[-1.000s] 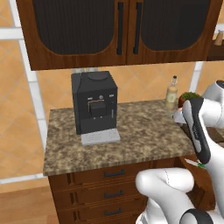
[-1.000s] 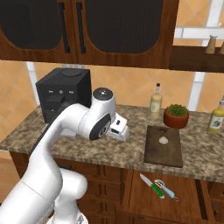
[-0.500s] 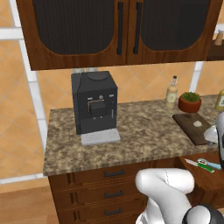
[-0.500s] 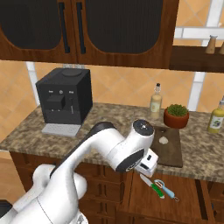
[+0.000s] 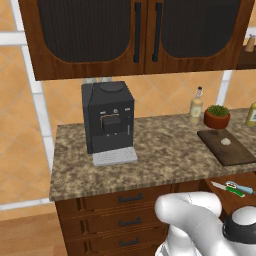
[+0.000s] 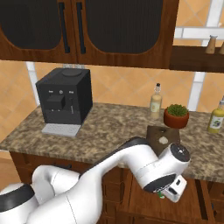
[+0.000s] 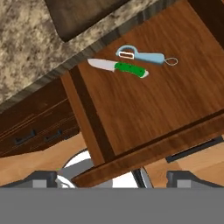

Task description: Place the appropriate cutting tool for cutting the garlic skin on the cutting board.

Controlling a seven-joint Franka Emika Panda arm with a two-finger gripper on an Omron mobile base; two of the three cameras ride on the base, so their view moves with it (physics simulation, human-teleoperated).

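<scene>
Left base view: the cutting board lies on the worktop with the garlic on it, and the knife lies in the open drawer below, beside the light blue peeler. Right base view: the tool hangs low in front of the worktop edge, below the board; its jaw state cannot be told. Hand view: the knife lies well ahead of the two fingertips, which stand wide apart and hold nothing, the peeler just beside it on the drawer floor.

Glossy white arm, seemingly dark-jointed
</scene>
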